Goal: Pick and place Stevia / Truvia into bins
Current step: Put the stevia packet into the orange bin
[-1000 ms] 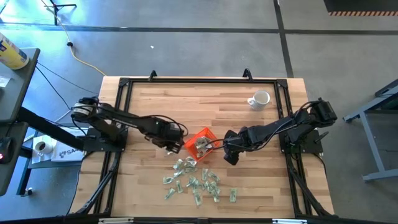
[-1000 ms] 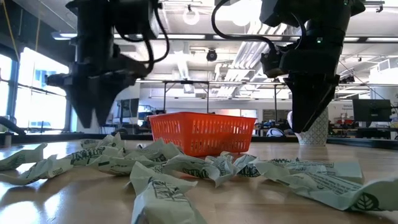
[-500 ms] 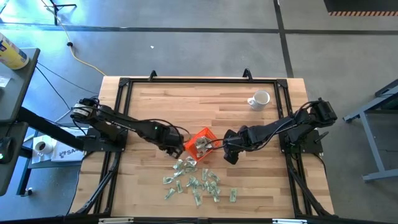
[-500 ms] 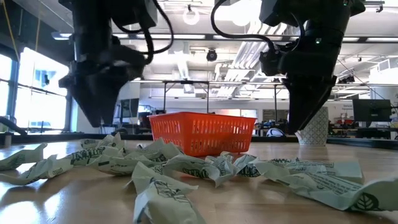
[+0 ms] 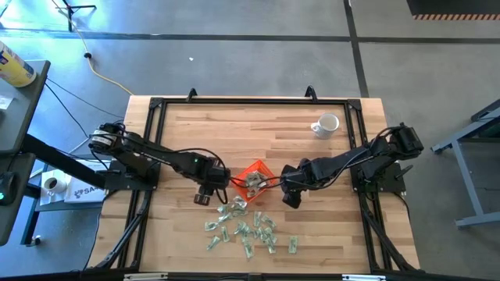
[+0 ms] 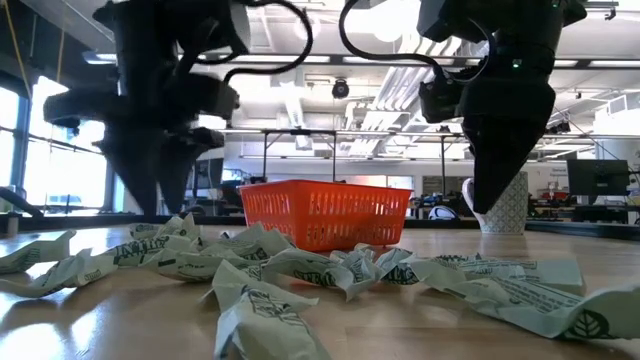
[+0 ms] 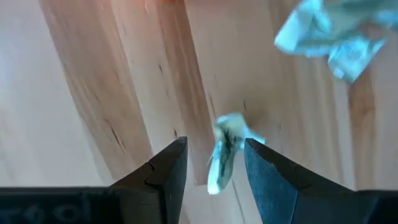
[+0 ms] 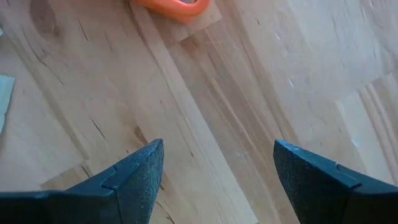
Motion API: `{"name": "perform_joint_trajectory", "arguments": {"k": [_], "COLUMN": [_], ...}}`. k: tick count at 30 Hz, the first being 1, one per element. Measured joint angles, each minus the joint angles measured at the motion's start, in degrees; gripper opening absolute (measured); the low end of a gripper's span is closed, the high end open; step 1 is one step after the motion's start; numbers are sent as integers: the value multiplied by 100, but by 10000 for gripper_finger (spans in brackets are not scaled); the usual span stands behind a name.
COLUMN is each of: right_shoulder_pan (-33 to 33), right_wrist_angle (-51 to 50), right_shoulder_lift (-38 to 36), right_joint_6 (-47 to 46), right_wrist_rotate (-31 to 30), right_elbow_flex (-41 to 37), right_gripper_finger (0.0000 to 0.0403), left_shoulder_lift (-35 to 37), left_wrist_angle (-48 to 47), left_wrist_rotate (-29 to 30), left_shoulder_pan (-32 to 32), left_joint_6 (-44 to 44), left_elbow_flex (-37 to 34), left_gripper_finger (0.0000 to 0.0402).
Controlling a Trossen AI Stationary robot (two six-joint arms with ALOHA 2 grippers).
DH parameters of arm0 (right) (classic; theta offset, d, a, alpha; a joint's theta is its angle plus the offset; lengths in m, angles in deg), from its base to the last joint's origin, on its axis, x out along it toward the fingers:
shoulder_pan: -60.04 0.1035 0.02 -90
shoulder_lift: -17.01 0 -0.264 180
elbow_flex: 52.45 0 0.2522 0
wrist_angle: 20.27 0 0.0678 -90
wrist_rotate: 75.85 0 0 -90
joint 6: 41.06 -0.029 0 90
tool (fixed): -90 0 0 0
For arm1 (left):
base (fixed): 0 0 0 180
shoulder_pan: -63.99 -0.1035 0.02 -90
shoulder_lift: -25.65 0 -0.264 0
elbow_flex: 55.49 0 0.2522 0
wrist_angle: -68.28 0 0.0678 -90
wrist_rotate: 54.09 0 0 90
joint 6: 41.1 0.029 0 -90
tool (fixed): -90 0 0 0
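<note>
- Your orange tray (image 5: 251, 178) sits mid-table, sachets (image 5: 248, 229) scattered at its six o'clock.
- Your left gripper (image 7: 213, 163) is nearer: one sachet (image 7: 225, 152) stands on edge between its parted jaws, apparently untouched.
- Your right gripper (image 8: 217, 163) hangs wide open and empty, at the tray's three o'clock.
</note>
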Motion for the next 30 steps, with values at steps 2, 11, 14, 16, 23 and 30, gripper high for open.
{"name": "perform_joint_trajectory", "arguments": {"k": [2, 11, 14, 16, 23, 30], "right_shoulder_pan": [0, 2, 0, 0, 0, 158], "right_wrist_angle": [2, 51, 76, 92, 96, 127], "right_shoulder_lift": [0, 0, 0, 0, -4, -141], "right_joint_6": [-19, -4, 4, 1, -40, 32], "right_wrist_rotate": [-8, -76, -87, -86, -57, -164], "right_elbow_flex": [0, 0, 0, 0, 0, 2], "right_gripper_finger": [293, 293, 293, 293, 293, 293], "left_shoulder_lift": [0, -82, -181, -227, -444, -390], "left_wrist_angle": [-48, 26, 87, 76, 119, -537], "left_wrist_rotate": [-25, -225, -222, -205, -185, 236], "left_shoulder_pan": [6, 4, 4, 4, 4, 4], "left_joint_6": [60, 121, 121, 121, 114, -354], "left_elbow_flex": [-73, -117, -116, -144, -121, 244], "left_gripper_finger": [193, 193, 190, 180, 88, 28]}}
